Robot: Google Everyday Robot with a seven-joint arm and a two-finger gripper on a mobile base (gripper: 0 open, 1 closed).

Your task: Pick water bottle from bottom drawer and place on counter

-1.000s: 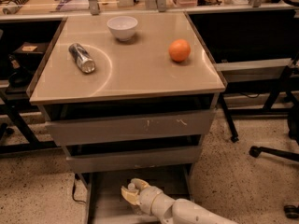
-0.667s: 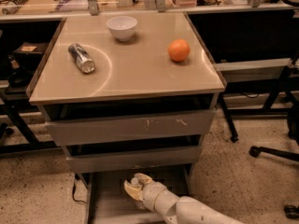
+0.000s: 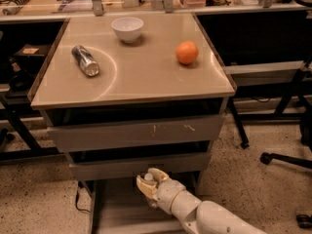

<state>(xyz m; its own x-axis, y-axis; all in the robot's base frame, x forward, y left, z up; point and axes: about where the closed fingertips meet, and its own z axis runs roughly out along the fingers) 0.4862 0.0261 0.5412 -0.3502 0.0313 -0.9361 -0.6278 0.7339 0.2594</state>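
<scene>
Gripper [image 3: 150, 183]: low, above the bottom drawer [image 3: 117, 213], just below the middle drawer [image 3: 139, 165] front; it is clenched.
Bottle [image 3: 148, 177]: above the bottom drawer, held in the gripper's fingers; only a pale cap-like part shows, long axis hidden.
Counter [image 3: 146, 77]: above and far of the gripper; next move judged up, then far.
Count: one bottle, one can [image 3: 85, 60], one bowl [image 3: 127, 28], one orange [image 3: 187, 52], three drawers.
</scene>
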